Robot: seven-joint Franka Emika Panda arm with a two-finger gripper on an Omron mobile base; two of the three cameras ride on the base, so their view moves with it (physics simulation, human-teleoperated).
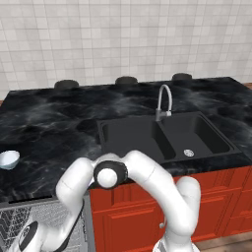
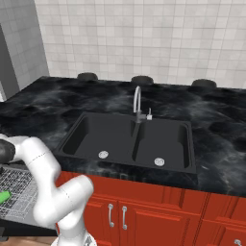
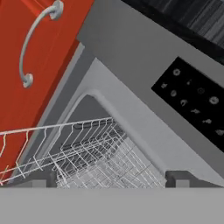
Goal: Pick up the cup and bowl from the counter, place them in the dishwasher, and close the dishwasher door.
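Fingers (image 3: 43, 178) show as two dark tips at the bottom of the hand view, set wide apart with nothing between them, over the wire rack (image 3: 83, 153) of the dishwasher (image 3: 144, 92); to their left hangs the red cabinet (image 3: 26, 57) with its curved handle (image 3: 33, 41); the bowl (image 1: 9, 159) sits on the counter (image 1: 54, 128) at the far left of the left base view, well apart from them; the cup (image 2: 4, 196) lies in the rack at the left edge of the right base view; the sink (image 1: 165, 135) lies further right.
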